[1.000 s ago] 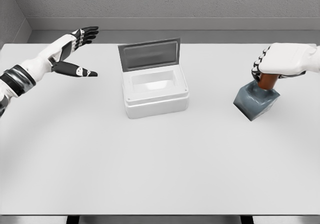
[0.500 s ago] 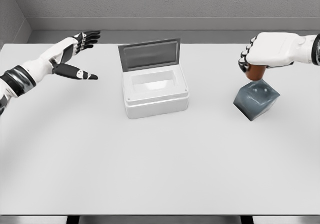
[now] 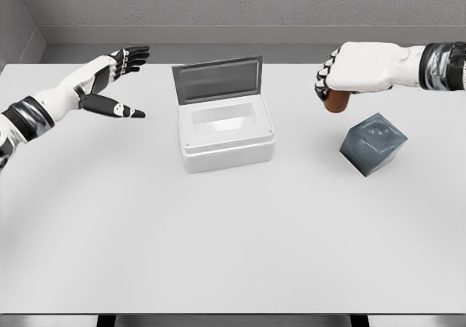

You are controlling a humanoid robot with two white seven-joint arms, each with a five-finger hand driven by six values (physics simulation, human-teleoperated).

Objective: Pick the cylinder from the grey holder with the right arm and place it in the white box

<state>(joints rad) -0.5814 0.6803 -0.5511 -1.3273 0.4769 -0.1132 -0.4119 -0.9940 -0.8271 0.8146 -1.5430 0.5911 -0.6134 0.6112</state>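
My right hand (image 3: 336,87) is shut on a brown cylinder (image 3: 336,105), whose lower end shows below the curled fingers. It hangs above the table, up and to the left of the grey holder (image 3: 373,143), and clear of it. The holder is a dark grey cube standing tilted on the table at the right. The white box (image 3: 226,134) sits in the middle with its grey lid (image 3: 217,79) standing open at the back; the cylinder is to the right of the box. My left hand (image 3: 116,79) is held over the table's far left, fingers spread, holding nothing.
The white table (image 3: 233,239) stretches wide in front of the box and holder. A grey wall runs along its far edge.
The right hand has lifted the cylinder out of the grey holder and carried it up and to the left, towards the box. The holder stayed put. The left hand barely moved.
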